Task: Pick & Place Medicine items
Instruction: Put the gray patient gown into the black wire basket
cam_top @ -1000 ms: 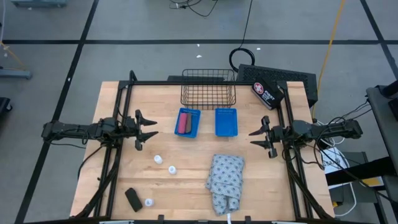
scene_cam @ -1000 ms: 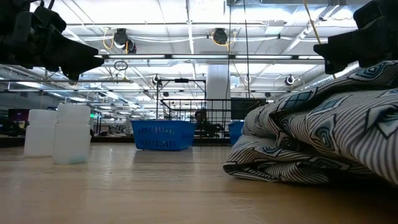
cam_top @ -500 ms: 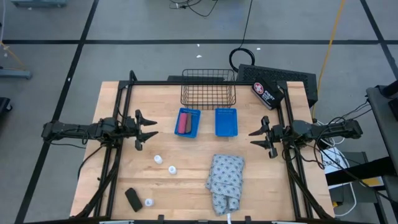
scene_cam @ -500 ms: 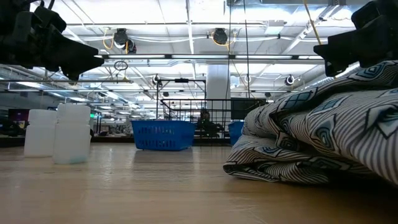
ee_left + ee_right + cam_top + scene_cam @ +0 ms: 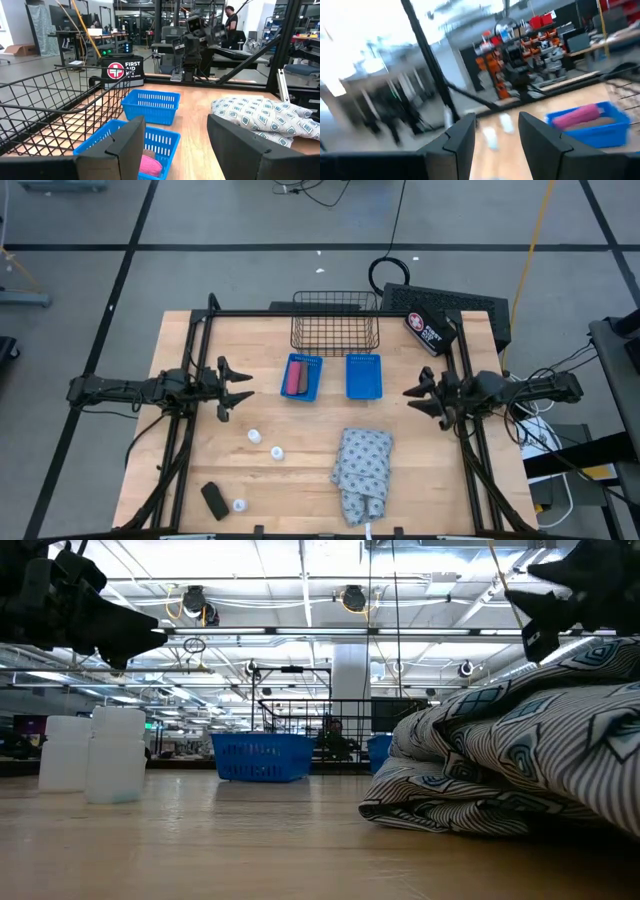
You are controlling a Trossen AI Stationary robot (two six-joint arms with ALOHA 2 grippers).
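White bottles sit loose on the wood table, two near the middle front and a third beside the black piece at the front left corner. The pink piece and a brown one already lie in the left blue bin; the right blue bin looks empty.

The left gripper hovers near that left bin, fingers parted, holding nothing. The right gripper hangs by the table's right side, fingers also apart and empty, near the cloth.

The bottles lie closest to the left gripper. A good pick likely means dropping straight over one bottle, straddling it evenly, and closing gently so it does not squirt away or knock its neighbour.
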